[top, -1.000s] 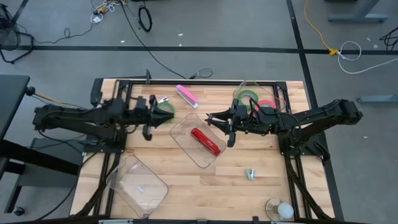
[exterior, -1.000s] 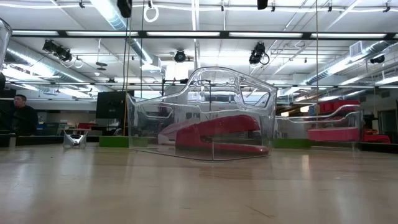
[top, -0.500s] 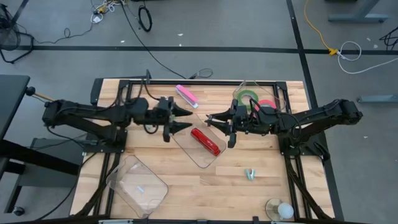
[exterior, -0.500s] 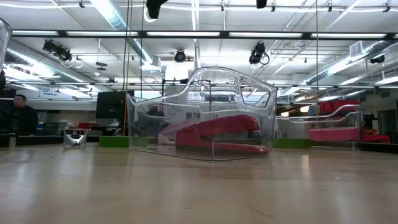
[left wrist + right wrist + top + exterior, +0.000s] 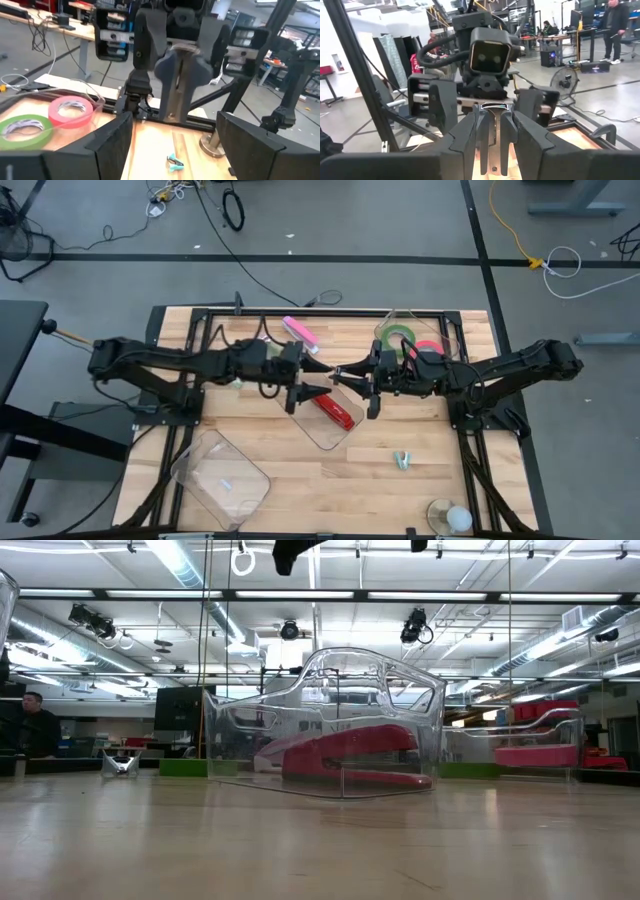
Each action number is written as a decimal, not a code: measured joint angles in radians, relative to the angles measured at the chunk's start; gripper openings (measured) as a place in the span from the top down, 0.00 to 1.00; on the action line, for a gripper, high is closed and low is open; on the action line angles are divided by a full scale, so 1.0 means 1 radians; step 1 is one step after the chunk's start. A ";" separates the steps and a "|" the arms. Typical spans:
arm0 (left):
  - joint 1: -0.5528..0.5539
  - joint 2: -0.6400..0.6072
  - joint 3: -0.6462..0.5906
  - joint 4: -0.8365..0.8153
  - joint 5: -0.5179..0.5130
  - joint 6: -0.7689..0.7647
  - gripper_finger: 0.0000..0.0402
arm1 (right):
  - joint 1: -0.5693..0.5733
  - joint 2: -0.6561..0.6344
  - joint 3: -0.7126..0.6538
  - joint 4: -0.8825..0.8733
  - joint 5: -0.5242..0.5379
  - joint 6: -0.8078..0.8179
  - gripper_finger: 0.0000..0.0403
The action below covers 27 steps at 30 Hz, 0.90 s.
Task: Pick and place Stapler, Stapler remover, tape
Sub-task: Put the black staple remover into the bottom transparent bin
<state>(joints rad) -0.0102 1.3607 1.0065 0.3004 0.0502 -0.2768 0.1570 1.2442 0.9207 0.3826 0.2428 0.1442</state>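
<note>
The worktop is pale wooden planking inside a dark metal frame, standing on a grey floor crossed by black cables and, at the far right, a yellow one. From the low view the room behind is a wide workshop — long ceiling lights, hanging fixtures, desks and a person at the left edge.

The red stapler lies inside a clear container near the middle of the worktop. A second clear container sits at the near left corner. A third clear container by the far right edge holds the tape: a green ring and a red-pink ring side by side. A pink flat object lies near the far edge, and a small teal-and-metal stapler remover rests on bare wood nearer the front right.

The left gripper hangs over the middle container's far end, jaws spread wide with nothing between them. The right gripper faces it nose to nose — its jaws are closed on a narrow metallic object in the right wrist view.
</note>
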 joint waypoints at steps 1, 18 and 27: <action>-0.001 0.008 0.004 0.004 0.001 0.000 0.28 | 0.000 0.000 0.000 0.000 0.000 0.000 0.73; -0.010 0.034 0.022 0.068 0.026 -0.001 0.29 | 0.001 0.000 0.000 0.004 -0.045 -0.028 0.73; -0.011 0.034 0.022 0.069 0.025 -0.019 0.29 | 0.001 0.000 0.000 0.005 -0.079 -0.030 0.73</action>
<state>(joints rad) -0.0208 1.3945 1.0286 0.3692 0.0757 -0.2956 0.1581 1.2442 0.9207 0.3874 0.1638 0.1139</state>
